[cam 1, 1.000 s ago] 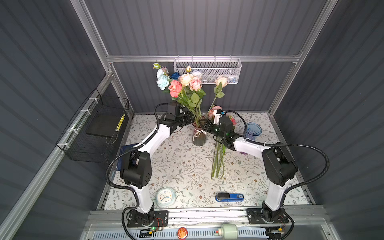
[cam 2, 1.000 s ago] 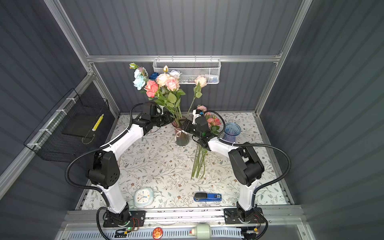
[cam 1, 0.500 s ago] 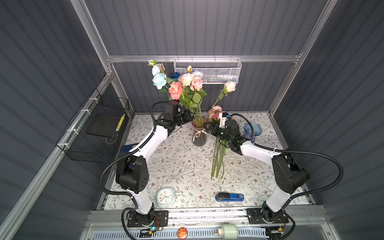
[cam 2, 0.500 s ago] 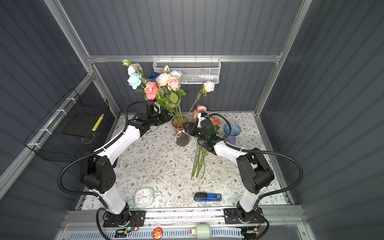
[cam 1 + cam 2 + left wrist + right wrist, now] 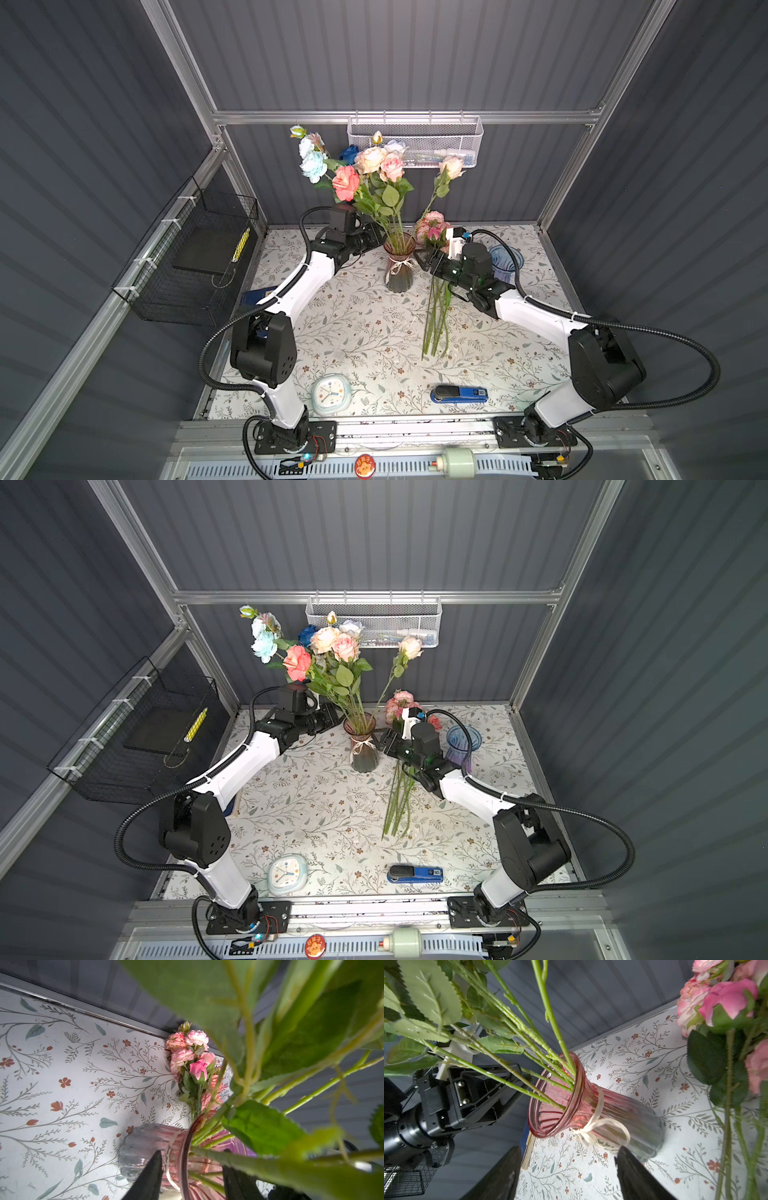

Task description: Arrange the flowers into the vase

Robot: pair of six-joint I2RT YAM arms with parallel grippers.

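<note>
I have the left gripper (image 5: 376,240) parked against the near side of the vase (image 5: 398,272), its jaws apart. In its wrist view the two dark fingers (image 5: 149,1178) straddle the glass neck and clamp nothing. The flowers (image 5: 374,170) stand in that vase. Their stems fan out of the rim straight over this gripper, and the leaves fill most of its camera.

The right gripper (image 5: 419,258) sits just off the opposite side of the vase, fingertips pointing at it, jaws wide and empty. Between its fingers I see the patterned tabletop (image 5: 365,332) and the vase with its pale ribbon (image 5: 600,1126).

The loose pink flowers (image 5: 432,228) lie on the table right under this gripper. Their blooms are just past its fingers toward the back wall, and their stems run back beneath the wrist.

A blue vase (image 5: 503,262) stands close behind the right wrist, beside the cable. Nearer the arm bases, well clear of both tools, lie a clock (image 5: 331,392) and a blue-and-black stapler (image 5: 459,394).
</note>
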